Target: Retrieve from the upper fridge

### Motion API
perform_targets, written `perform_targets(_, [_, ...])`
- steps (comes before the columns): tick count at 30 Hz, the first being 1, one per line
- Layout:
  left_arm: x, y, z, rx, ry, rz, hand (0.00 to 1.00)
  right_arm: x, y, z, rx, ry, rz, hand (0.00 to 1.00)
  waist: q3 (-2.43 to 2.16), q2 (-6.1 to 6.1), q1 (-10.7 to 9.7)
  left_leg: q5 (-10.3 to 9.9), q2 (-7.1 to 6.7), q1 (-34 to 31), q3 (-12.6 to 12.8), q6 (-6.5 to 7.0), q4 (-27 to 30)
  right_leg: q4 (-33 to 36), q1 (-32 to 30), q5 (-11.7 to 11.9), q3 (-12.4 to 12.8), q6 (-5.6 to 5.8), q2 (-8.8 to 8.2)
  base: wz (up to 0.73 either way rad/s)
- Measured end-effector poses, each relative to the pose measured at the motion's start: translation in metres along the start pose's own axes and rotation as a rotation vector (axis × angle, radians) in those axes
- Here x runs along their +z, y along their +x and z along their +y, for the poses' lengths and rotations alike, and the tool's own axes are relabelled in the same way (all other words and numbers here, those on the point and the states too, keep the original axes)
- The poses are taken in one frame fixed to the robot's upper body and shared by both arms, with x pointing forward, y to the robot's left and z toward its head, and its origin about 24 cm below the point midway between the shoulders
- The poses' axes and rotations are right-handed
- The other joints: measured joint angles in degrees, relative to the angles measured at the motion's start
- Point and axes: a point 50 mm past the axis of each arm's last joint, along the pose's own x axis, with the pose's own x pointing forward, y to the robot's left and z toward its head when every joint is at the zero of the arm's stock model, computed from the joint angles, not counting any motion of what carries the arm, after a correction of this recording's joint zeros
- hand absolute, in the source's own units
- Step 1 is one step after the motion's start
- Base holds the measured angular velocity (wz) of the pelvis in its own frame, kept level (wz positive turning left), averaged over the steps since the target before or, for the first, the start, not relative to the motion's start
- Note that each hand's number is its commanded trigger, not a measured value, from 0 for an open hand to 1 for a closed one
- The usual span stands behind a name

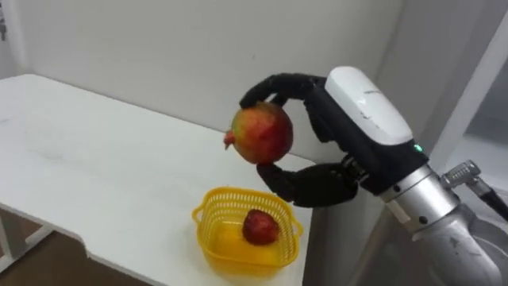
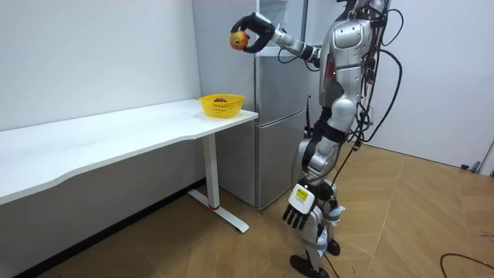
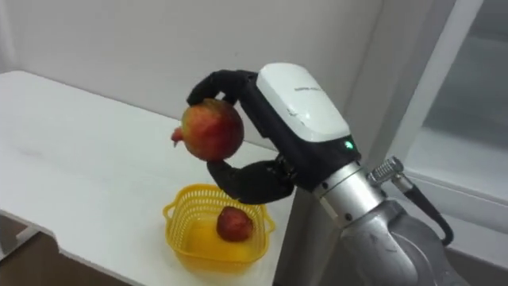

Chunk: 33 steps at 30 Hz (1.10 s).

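Two fruits are in sight, one held and one in a basket. On the left, a white table (image 1: 79, 175) runs from the far left toward the near right, against a pale wall (image 1: 159, 48). Above its right end hangs a pomegranate (image 1: 262, 133), red with a yellow-green patch, its crown pointing left. It is in the air, well clear of the tabletop, and the room view shows it high above the table. Below it and slightly nearer, a yellow basket (image 1: 208, 213) stands at the table's right end, close to the edge, and a smaller red fruit (image 1: 259, 227) lies inside it. The pomegranate touches neither the basket nor that fruit.

Right of the pomegranate is the right hand (image 1: 367, 103), which grasps it. Dark fingers (image 1: 274, 86) curl over the top and the thumb (image 1: 305, 184) clamps from underneath, with the white back of the hand turned up. The arm reaches in from the lower right.

In the room view, a grey fridge (image 2: 282, 116) stands just right of the table. The robot stands on the wood floor (image 2: 417, 224) to the right of the fridge, its right arm stretched out at head height toward the room view's left. The left hand (image 2: 299, 207) hangs low by the knee, fingers loose and straight, holding nothing.
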Motion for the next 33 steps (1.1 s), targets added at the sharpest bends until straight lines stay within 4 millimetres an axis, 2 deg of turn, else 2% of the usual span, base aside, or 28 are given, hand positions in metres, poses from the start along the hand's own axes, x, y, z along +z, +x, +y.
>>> perform_targets(2, [0.0,0.0,0.003,0.003,0.003,0.001,0.0,-0.021,-0.003,0.016,0.074,0.013,0.104,1.0,0.08,-0.52,0.22,-0.01,-0.29,-1.31,-1.17,-0.01,0.25,-0.06,-0.45,0.0,-1.21,0.0,-0.07,0.22])
perform_targets(5, [-0.008,-0.001,0.002,-0.003,0.009,0.028,0.0,-0.036,-0.008,0.031,0.139,0.017,0.178,1.0,0.02,-0.59,0.89,-0.01,-0.4,-1.61,-1.29,0.0,0.26,-0.15,-0.53,0.0,-1.32,0.01,-0.17,0.05])
perform_targets(9, [-0.015,-0.002,0.002,-0.004,0.012,0.058,0.0,-0.05,-0.013,0.037,0.162,0.056,0.25,1.0,-0.23,-0.92,1.33,0.0,-0.67,-1.89,-2.35,0.01,0.33,-0.81,0.06,0.0,-2.63,0.01,-0.26,0.14])
perform_targets(13, [-0.015,-0.002,0.003,-0.008,0.008,0.059,0.0,-0.07,-0.023,0.048,0.209,0.077,0.358,1.0,-0.49,-1.44,2.79,0.01,-0.71,-1.84,-2.61,0.0,0.92,-0.87,0.53,-0.06,-3.49,0.1,-0.31,0.11])
perform_targets(16, [-0.016,-0.002,0.003,-0.023,0.007,0.063,0.0,-0.081,-0.031,0.057,0.245,0.079,0.414,1.0,-0.35,-1.76,3.48,0.01,-0.79,-1.88,-2.88,0.01,0.85,-0.88,0.65,-0.11,-3.72,0.2,-0.39,0.05])
perform_targets(17, [-0.016,-0.002,0.004,-0.024,0.007,0.064,0.0,-0.086,-0.034,0.059,0.258,0.084,0.443,1.0,-0.11,-1.93,3.7,0.01,-0.83,-1.99,-3.21,0.01,0.67,-0.88,0.71,-0.13,-3.9,0.23,-0.4,0.11])
perform_targets(18, [-0.017,-0.002,0.005,-0.026,0.006,0.065,0.0,-0.089,-0.036,0.06,0.264,0.084,0.455,1.0,0.01,-2.0,3.79,0.0,-0.83,-2.05,-3.28,0.01,0.6,-0.9,0.68,-0.14,-3.9,0.24,-0.4,0.09])
perform_targets(22, [-0.02,-0.003,0.004,-0.033,0.001,0.084,0.0,-0.104,-0.047,0.066,0.294,0.088,0.538,1.0,-0.01,-2.46,4.95,0.0,-0.88,-2.3,-3.93,0.01,0.48,-1.05,0.55,-0.14,-4.04,0.25,-0.39,0.03])
perform_targets(31, [-0.02,-0.003,0.006,-0.028,-0.008,0.087,0.0,-0.115,-0.057,0.072,0.298,0.105,0.602,1.0,0.03,-2.51,5.71,0.0,-1.0,-2.4,-4.33,0.0,0.88,-1.07,0.8,-0.14,-5.03,0.25,-0.83,0.03])
perform_targets(32, [-0.019,-0.003,0.006,-0.025,-0.007,0.085,0.0,-0.116,-0.058,0.073,0.299,0.106,0.609,0.69,0.04,-2.5,5.71,0.0,-1.05,-2.6,-4.5,-0.01,1.06,-1.08,0.81,-0.14,-5.43,0.25,-0.89,0.05])
perform_targets(33, [-0.019,-0.002,0.006,-0.023,-0.007,0.084,0.0,-0.116,-0.058,0.073,0.297,0.106,0.613,0.45,0.04,-2.5,5.71,0.0,-1.09,-2.75,-4.61,-0.01,1.16,-1.1,0.8,-0.14,-5.54,0.25,-0.92,0.1])
